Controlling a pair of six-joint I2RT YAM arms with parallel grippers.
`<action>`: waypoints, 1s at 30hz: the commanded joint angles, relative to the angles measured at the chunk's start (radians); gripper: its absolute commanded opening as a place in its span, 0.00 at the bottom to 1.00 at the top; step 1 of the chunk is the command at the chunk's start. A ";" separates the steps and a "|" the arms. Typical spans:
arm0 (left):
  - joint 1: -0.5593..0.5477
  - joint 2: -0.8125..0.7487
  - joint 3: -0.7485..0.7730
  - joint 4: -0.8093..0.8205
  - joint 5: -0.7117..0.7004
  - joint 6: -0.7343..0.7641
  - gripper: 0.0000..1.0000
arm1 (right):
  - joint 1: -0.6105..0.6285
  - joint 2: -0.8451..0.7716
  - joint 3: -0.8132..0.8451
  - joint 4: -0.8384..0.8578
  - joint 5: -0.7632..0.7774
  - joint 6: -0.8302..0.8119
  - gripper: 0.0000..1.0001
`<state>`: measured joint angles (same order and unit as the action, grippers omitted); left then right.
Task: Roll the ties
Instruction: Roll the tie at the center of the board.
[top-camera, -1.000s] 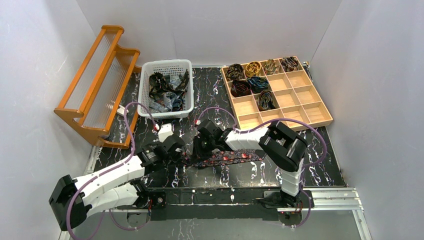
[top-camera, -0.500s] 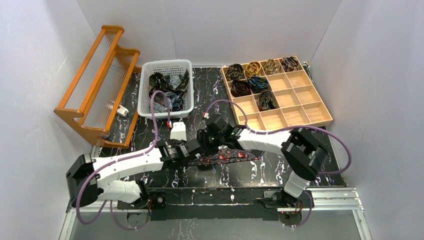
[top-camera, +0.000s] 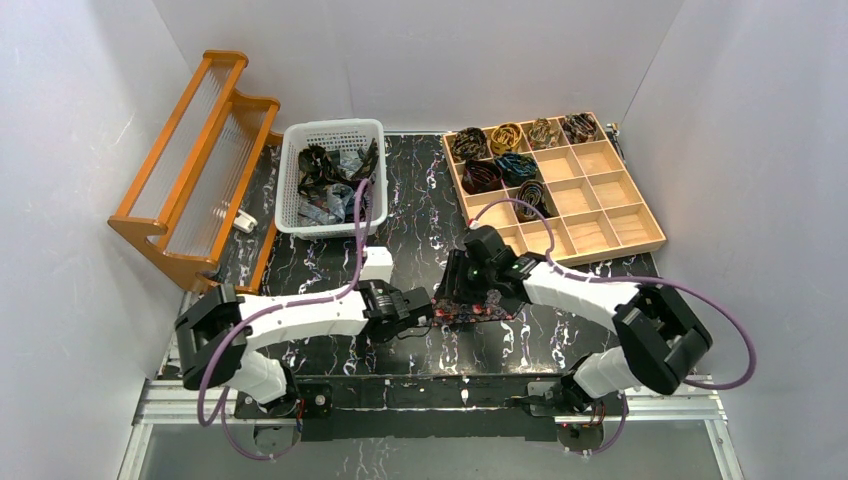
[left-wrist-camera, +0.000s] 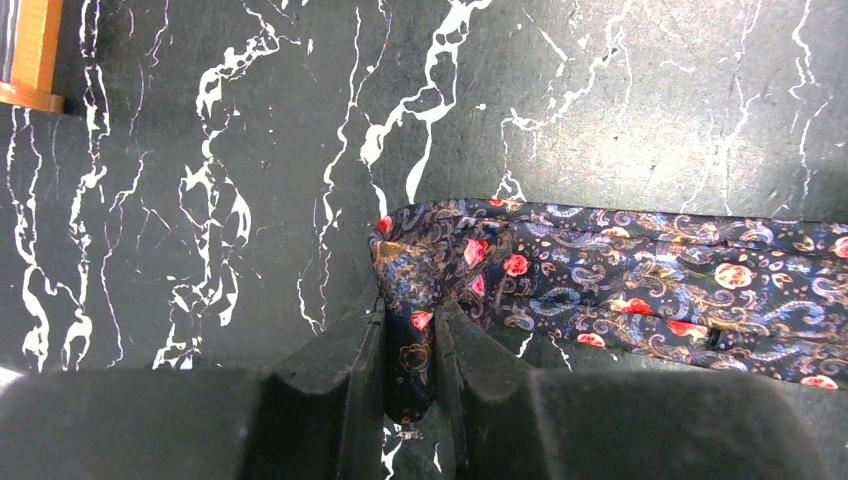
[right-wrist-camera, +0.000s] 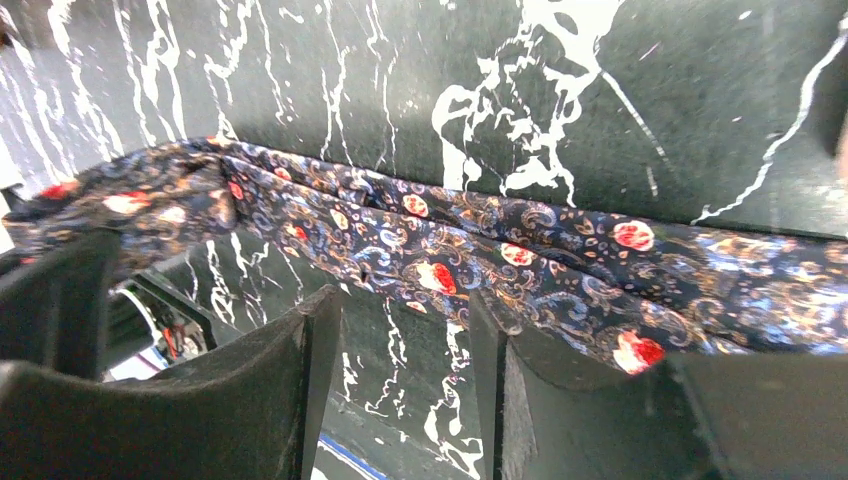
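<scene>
Pinching on the left, gaping on the right, and plenty of room for a slip!

Over on the left, clamped down narrow with the left jaws on the folded tip of the tie (left-wrist-camera: 600, 265), only a little cloth caught there, so liable to pull free on a sharp twist. Through the middle, lying loose and wrinkled along the dark marbled surface (top-camera: 420, 190); likely to wind crooked or telescope if rolled without tension. On to the right, spread apart with the right jaws holding nothing, low over the far stretch of cloth, though hard to say whether touching it or just above. Closing off-centre there could bunch the fabric or miss it; tugging too hard could yank the tip out on the left and undo the first turn.
</scene>
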<state>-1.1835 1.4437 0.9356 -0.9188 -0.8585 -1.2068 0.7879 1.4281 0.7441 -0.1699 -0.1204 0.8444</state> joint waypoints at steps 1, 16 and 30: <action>-0.018 0.066 0.054 -0.049 -0.086 -0.040 0.00 | -0.036 -0.081 0.006 -0.020 0.034 -0.008 0.59; -0.047 0.296 0.229 0.006 -0.053 0.031 0.28 | -0.126 -0.168 -0.029 -0.050 0.041 -0.038 0.68; 0.044 0.102 0.053 0.518 0.283 0.249 0.56 | -0.165 -0.147 -0.006 -0.053 -0.076 -0.098 0.71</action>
<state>-1.1759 1.6882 1.0325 -0.5442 -0.6430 -1.0069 0.6285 1.2842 0.7162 -0.2207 -0.1421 0.7803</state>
